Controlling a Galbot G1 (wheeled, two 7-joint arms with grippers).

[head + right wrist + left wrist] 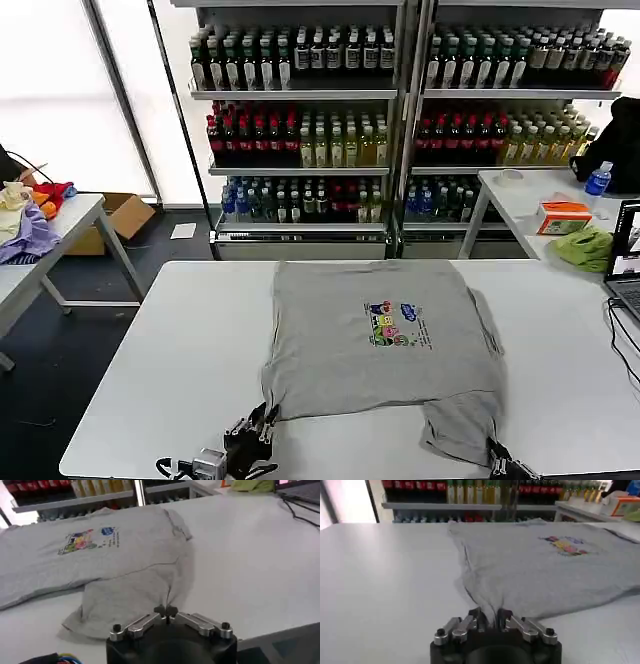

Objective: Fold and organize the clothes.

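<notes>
Pinching the near edge of the grey shirt [385, 345], the left gripper [490, 621] and the right gripper [168, 612] each hold a bit of cloth tight, likely so they can lift and fold it together. It lies spread on the white table [150, 350]. Its small colourful print [398, 326] has writing too tiny to read.

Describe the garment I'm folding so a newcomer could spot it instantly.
On the white table in front of the drink shelves lies a light grey T-shirt, spread flat. It alone has a small multicoloured chest print; the lilac, red and yellow garments and green cloth sit on side tables.
</notes>
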